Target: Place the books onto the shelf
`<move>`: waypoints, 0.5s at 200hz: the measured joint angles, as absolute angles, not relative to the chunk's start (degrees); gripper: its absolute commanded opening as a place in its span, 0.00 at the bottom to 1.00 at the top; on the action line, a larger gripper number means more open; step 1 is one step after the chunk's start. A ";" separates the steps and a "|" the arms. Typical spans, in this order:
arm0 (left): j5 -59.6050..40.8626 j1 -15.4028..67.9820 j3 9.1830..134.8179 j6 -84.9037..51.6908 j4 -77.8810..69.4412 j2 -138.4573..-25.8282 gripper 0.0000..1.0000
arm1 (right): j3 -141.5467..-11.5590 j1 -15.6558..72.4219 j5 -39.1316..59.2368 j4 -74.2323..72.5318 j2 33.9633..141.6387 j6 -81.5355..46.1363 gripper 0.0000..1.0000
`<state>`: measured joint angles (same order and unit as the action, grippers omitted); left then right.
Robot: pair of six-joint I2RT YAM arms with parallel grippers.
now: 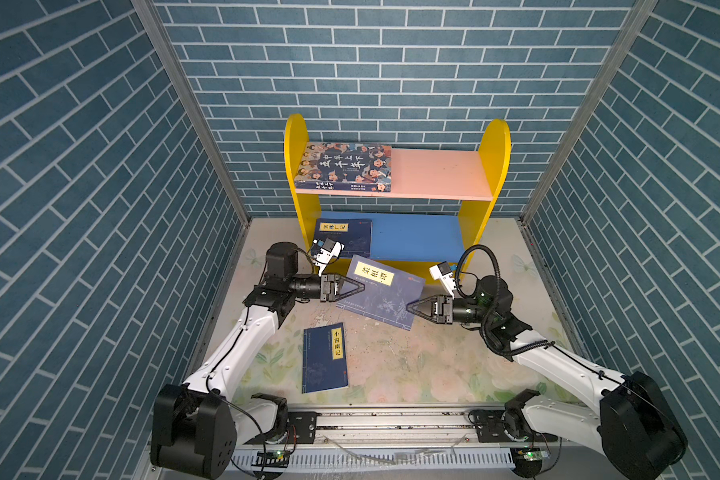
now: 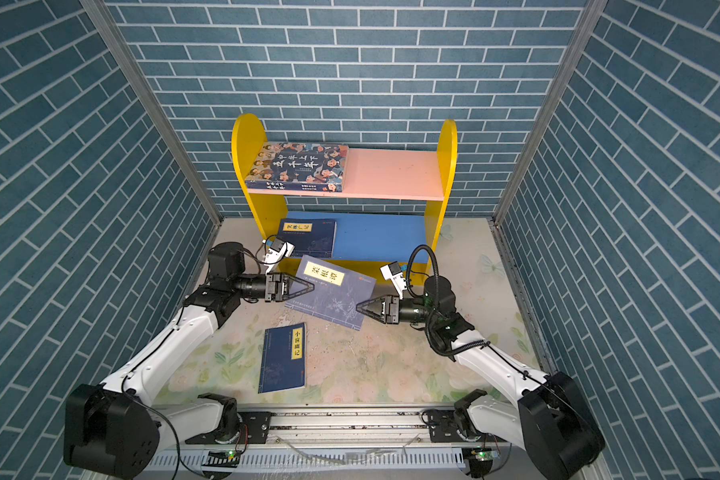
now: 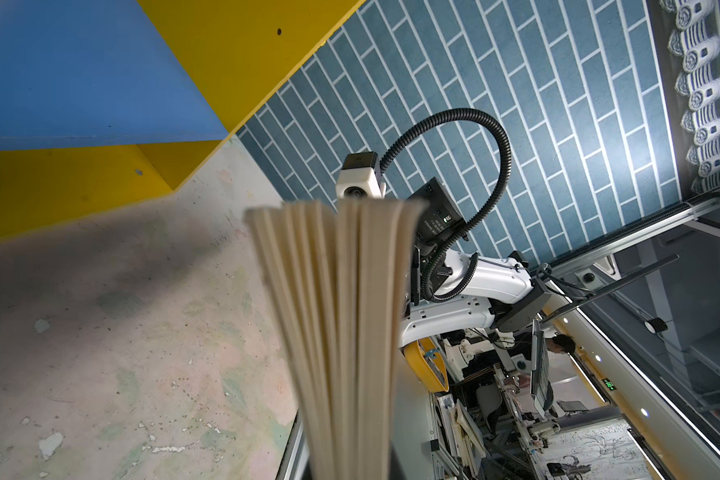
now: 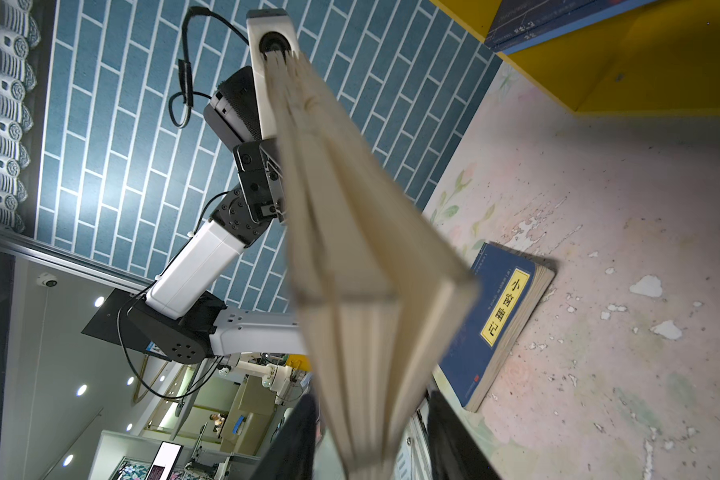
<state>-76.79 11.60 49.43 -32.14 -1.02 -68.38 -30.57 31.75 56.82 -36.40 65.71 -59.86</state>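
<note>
Looking at the rig from here: two matching arms. Left arm [image 1: 242, 345] and right arm [image 1: 566, 365] have white moulded link shells with black joints between them. The biggest black housing [image 1: 192, 432] is at the end farthest from each tool.

Left tool [image 1: 360, 286] and right tool [image 1: 409, 308] are black, with open triangular finger frames on a boxy body. Left wrist camera [image 1: 327, 251] and right wrist camera [image 1: 443, 276] are white blocks with dark lens faces, mounted just beside their tools.

Behind the right tool there's a fat loop of black corrugated conduit [image 1: 489, 257]. A thin black cable [image 4: 184, 75] comes off the left wrist camera. There's a green LED [image 3: 447, 219] on the black motor behind the right tool. Small fasteners [image 3: 472, 305] dot the white shells, and the left arm's black wrist housing carries a small white mark.
</note>
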 measured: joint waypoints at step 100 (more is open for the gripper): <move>-72.86 11.46 46.98 -41.56 -10.72 -68.58 0.00 | -30.30 32.10 55.31 -56.07 75.53 -68.88 0.30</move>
<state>-72.86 11.46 46.98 -41.56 -10.72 -68.58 -30.30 32.10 55.31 -56.07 75.53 -68.88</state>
